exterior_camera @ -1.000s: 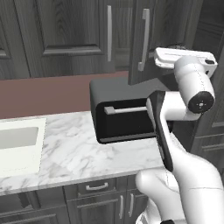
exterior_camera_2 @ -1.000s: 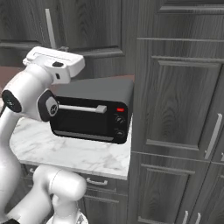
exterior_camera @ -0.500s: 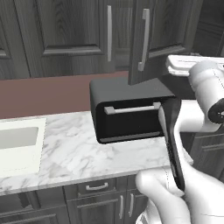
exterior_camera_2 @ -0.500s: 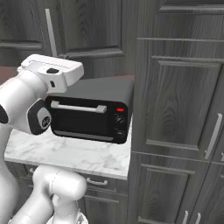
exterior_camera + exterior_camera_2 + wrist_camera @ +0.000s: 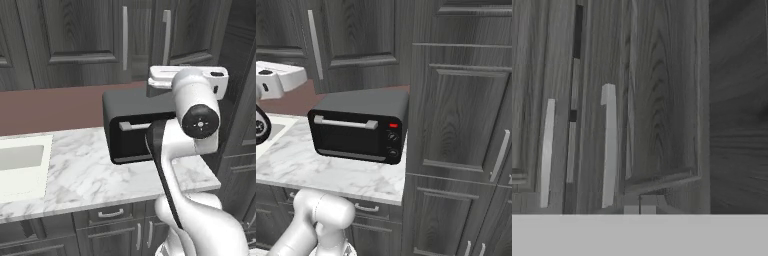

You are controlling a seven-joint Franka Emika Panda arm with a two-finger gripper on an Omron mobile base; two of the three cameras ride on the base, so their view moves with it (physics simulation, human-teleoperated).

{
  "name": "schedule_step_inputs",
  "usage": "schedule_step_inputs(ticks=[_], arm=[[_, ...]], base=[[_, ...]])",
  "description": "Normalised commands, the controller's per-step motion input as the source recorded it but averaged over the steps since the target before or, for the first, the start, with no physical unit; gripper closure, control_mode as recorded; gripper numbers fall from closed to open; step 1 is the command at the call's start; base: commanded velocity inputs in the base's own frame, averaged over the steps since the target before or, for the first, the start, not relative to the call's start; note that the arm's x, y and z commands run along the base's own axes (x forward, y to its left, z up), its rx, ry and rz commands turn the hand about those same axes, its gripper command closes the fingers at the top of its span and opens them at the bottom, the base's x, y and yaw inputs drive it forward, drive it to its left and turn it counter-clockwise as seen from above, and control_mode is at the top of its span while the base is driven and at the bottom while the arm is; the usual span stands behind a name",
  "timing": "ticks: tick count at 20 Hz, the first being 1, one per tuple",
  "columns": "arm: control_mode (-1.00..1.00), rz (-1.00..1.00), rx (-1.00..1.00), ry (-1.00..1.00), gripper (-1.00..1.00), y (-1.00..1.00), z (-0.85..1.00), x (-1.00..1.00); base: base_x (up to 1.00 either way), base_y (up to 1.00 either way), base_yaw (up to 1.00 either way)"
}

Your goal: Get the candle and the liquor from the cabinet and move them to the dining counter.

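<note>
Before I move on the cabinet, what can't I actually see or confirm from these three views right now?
- Candle and bottle: whatever is inside the cabinet is hidden by its doors, in all views.
- Door gap: hand view shows a dark slit between the handles; too narrow to see into.
- End effector: the fingertips are shut, barely poking up at the bottom edge of the hand view.
- Toaster oven: right half blocked by the arm in the left base view.

Glossy white arm (image 5: 197, 150), dark round joints
</note>
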Motion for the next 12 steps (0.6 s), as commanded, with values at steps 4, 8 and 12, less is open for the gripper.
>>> schedule_step_inputs(ticks=[4, 8, 12], arm=[[-1.00, -0.19, 0.04, 0.00, 1.00, 0.65, 0.00, 0.00], [-1.00, -0.34, 0.03, 0.00, 1.00, 0.46, 0.00, 0.06], [-1.00, -0.34, 0.00, 0.00, 1.00, 0.51, 0.00, 0.18]], base=[[0.00, 0.00, 0.00], [0.00, 0.00, 0.00], [0.00, 0.00, 0.00]])
